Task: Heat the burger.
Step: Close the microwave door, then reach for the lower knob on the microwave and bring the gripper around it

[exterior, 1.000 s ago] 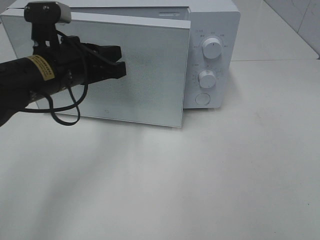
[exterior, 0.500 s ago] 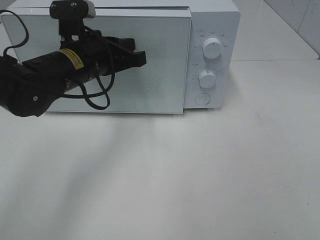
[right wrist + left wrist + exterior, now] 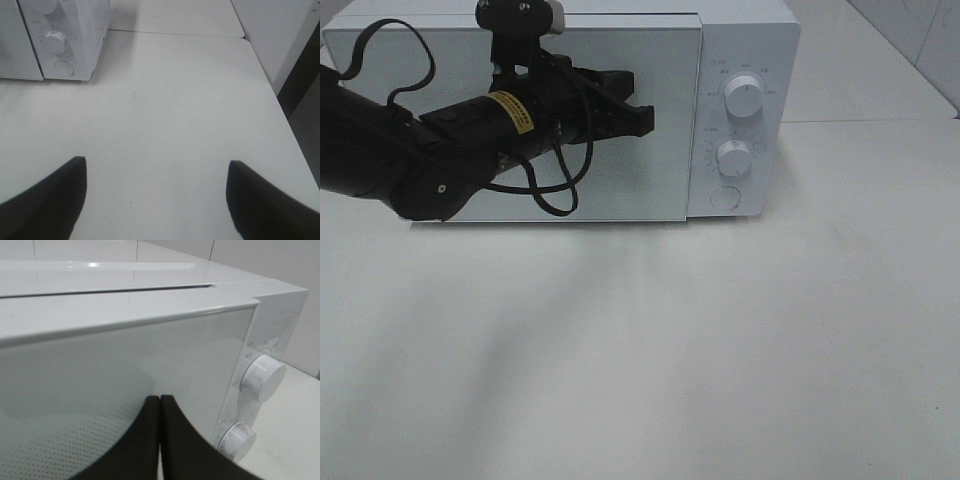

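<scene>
Looking at the high view, we have the microwave (image 3: 760, 60) at the far edge of the tabletop (image 3: 720, 350), toward its far-left corner, with its door (image 3: 665, 180) almost shut, still slightly proud of the control panel. The left gripper (image 3: 647, 119) reaches in from the left across the door face, pincer fully closed with nothing between the fingers. Its tips sit over the upper part of the door, near the edge next to the controls. In the left wrist view the left gripper (image 3: 160, 399) shows both fingers pressed together and aimed at the door (image 3: 125, 365). Whether the tips actually touch the glass, we cannot tell. A black cable (image 3: 555, 195) loops off the arm and hangs in front of the door. On the panel we see an upper knob (image 3: 745, 97), a lower knob (image 3: 733, 156) and a round button (image 3: 723, 197) below them. Both knobs also show in the left wrist view (image 3: 262, 377) (image 3: 237, 440). The right gripper (image 3: 156, 165) hangs above bare tabletop (image 3: 160, 100) well to the right of the microwave (image 3: 90, 30), pincer spread wide and holding nothing. It is out of the high view. The burger shows in none of the views. The door face is pale and not see-through from here, so we cannot tell whether it is inside.
</scene>
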